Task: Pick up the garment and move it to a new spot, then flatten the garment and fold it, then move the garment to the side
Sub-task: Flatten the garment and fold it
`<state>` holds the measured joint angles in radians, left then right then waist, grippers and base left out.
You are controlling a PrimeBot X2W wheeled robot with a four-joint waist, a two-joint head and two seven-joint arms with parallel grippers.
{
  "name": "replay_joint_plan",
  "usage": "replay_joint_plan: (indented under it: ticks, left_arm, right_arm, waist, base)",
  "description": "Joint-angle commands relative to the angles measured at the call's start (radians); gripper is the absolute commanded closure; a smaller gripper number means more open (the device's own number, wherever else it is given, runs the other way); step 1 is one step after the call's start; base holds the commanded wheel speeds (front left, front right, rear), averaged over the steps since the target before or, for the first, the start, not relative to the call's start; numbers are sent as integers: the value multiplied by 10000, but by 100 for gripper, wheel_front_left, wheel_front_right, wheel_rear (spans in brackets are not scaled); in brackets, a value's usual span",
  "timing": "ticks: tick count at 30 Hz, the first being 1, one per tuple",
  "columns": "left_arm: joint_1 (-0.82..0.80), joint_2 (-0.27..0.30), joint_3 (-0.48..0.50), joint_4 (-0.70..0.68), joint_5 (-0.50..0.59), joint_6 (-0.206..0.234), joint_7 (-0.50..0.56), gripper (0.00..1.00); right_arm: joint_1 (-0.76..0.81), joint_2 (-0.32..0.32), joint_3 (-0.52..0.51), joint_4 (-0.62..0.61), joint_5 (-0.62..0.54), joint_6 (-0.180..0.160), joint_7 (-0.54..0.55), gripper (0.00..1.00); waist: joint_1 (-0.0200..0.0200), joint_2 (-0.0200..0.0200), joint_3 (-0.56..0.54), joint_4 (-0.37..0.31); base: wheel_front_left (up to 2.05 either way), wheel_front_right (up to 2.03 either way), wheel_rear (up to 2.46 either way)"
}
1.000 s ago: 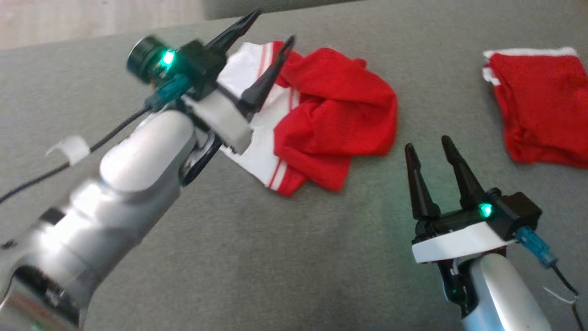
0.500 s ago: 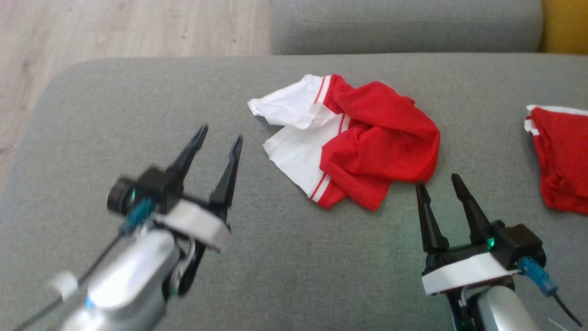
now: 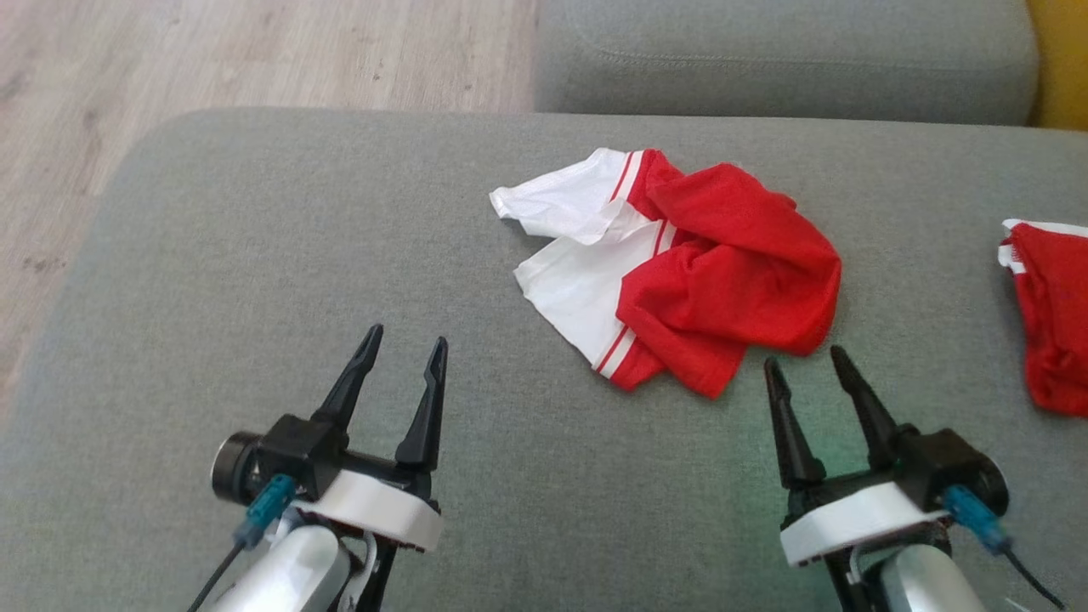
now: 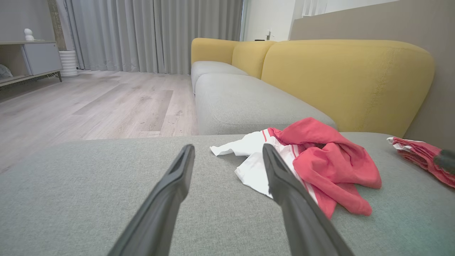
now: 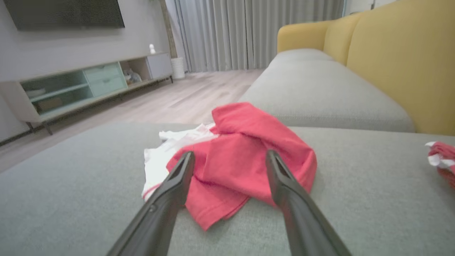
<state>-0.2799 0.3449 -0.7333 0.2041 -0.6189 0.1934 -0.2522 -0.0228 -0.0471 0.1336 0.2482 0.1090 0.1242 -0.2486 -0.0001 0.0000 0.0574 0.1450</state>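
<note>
Garment [image 3: 680,272] lies crumpled on the sofa [image 3: 255,255]; left gripper [image 3: 407,334], well apart, and right gripper [image 3: 803,355], just beside its red edge, both spread wide, empty.

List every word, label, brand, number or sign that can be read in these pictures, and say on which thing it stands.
No readable text.
The red and white garment shows only stripes, no print or tag.
The second red garment shows no lettering.
The left gripper and the right gripper show no readable marking.
The cabinet in the right wrist view is too blurred to tell.
</note>
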Motion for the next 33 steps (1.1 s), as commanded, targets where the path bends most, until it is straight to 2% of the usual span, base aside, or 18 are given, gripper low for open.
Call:
replay_joint_plan:
  ticks: [1,14,23,24,25,33]
  left_arm:
    - [-485,65,537,-291,151,-64,-94,0]
    - [-719,-685,913,150,807,-766,-95,0]
    - [-824,-1038,1153,384,1126,-1087,-95,0]
    - [-824,-1070,1178,413,1160,-1121,-95,0]
    - [-820,-1096,1208,444,1192,-1149,-95,0]
    - [-547,-1121,1591,646,1342,-1304,-95,0]
  right_arm:
    - [-476,-31,235,-71,-222,65,213,0]
    - [-1752,-31,625,2218,-1231,65,1430,0]
    - [-2528,-31,484,3380,-1689,65,1584,0]
    - [-2594,-31,410,3487,-1739,65,1564,47]
    - [-2653,-31,301,3574,-1794,65,1531,100]
    - [-2347,-31,-686,3752,-1606,65,995,100]
  waist:
    - [1,0,136,76]
    - [1,0,875,647]
    - [1,0,1120,954]
    - [1,0,1129,971]
    - [1,0,1128,976]
    - [1,0,584,404]
  base:
    - [0,0,0]
    - [0,0,0]
    - [0,0,0]
    - [0,0,0]
    - [0,0,0]
    - [0,0,0]
